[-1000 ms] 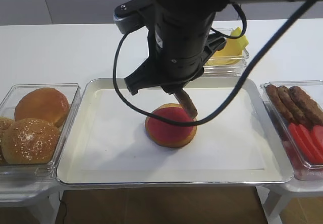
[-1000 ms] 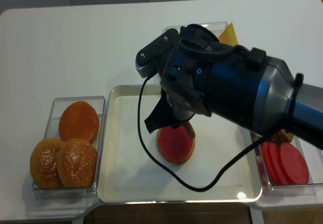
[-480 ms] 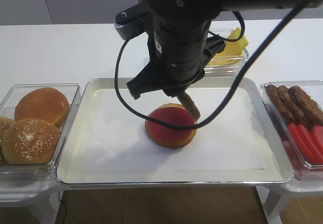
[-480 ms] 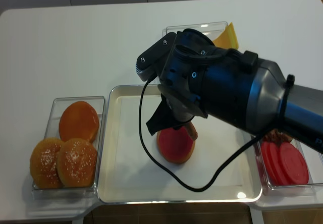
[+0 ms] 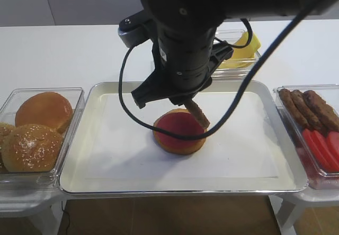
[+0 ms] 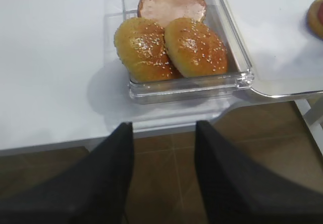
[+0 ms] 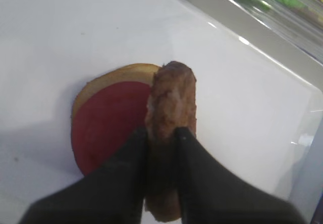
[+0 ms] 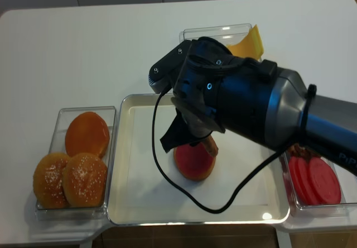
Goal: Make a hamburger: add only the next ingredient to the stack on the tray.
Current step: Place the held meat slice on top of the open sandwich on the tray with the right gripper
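The right gripper [image 7: 161, 133] has its fingers clamped on the patty [image 7: 170, 108], held on edge over the 3 o'clock rim of the tomato-topped bun [image 5: 179, 133], mid-tray [image 5: 106, 155]. Released edge-on, it may tip off the bun onto the paper. The left gripper's [image 6: 164, 133] fingers stand apart, idle.

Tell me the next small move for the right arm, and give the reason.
Probably lower and tilt the patty flat over the tomato slice, then release. The right pincer grips it on edge, its low end at the bun's far right rim, so opening now would likely drop it off-centre.
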You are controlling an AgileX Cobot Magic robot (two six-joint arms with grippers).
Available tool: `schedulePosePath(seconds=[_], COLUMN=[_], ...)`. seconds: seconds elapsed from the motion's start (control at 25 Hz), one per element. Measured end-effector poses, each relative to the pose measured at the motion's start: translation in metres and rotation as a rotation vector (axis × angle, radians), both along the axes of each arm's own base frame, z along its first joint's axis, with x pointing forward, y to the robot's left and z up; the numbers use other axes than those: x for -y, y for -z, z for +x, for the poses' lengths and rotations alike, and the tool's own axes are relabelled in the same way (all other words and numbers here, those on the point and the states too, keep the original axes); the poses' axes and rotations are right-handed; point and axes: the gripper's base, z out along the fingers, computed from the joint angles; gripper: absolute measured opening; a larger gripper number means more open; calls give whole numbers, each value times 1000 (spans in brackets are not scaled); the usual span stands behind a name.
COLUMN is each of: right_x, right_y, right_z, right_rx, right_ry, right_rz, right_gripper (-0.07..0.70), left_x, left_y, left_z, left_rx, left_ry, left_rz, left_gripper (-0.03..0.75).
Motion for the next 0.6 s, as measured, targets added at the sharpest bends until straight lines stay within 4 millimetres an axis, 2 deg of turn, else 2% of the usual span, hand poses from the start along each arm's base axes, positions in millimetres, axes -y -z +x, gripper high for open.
schedulePosePath(seconds=[0.32, 0.6], right_x=[0, -2], right_y=[0, 1], right_z=[0, -2], right_rx=[1, -23], right_ry=[1, 8], right_rz=[2, 24], right_gripper=[155, 295], left_x=[0, 0], left_y=[0, 0], left_z=[0, 0], left_rx=[0, 0], left_ry=[0, 0], left_rz=[0, 0], left_gripper=[302, 302])
